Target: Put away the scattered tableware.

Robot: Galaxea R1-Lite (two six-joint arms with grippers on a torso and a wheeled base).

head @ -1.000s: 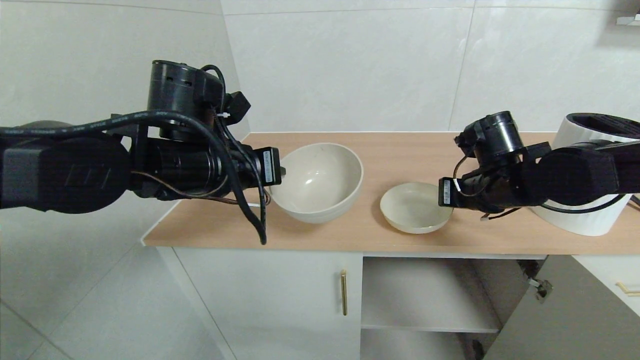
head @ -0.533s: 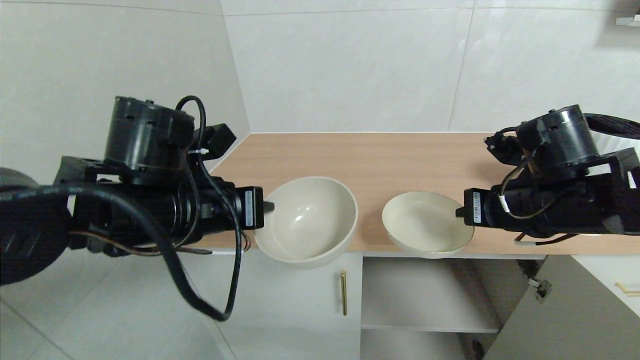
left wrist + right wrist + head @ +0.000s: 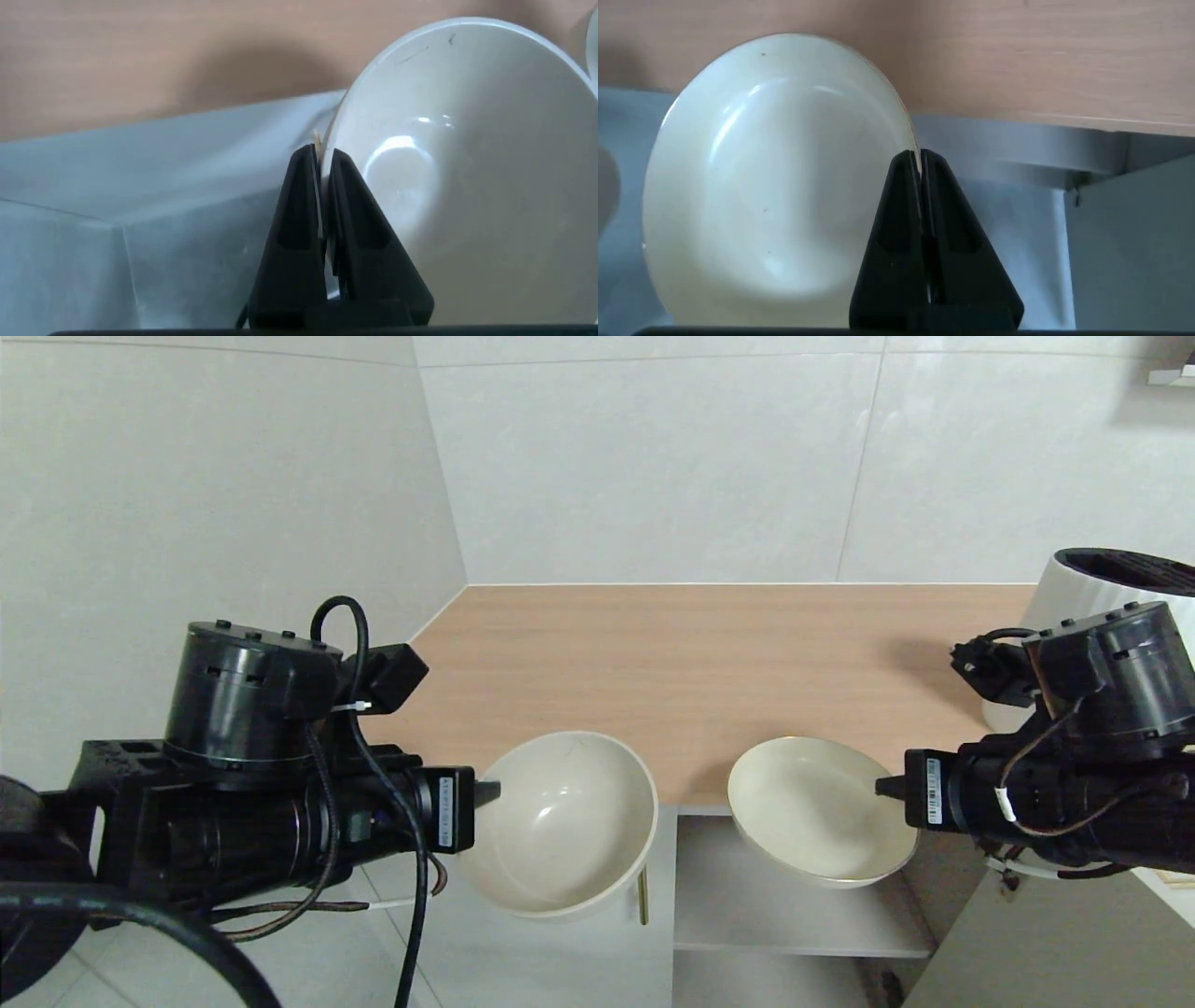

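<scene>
Head view: white stickers [image 3: 446, 812] on both wrists, print too small to read. The left gripper [image 3: 487, 791] clamps the rim of the deep bowl [image 3: 560, 821], which is plain glossy cream. The right gripper [image 3: 887, 788] clamps the rim of the shallow bowl [image 3: 817, 807], same colour. Both were over the worktop [image 3: 691, 653] a second ago and now hang past its front edge, before the open cabinet [image 3: 747, 896].

Left wrist view: fingers [image 3: 301, 215] closed on the deep bowl's rim.

Right wrist view: fingers [image 3: 898, 215] closed on the shallow bowl's rim.

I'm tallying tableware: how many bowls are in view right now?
2. The deep bowl hangs by its rim in the left pincer, out past the counter edge. The shallow bowl hangs in the right pincer, before the open cabinet. Others may be hidden.
</scene>
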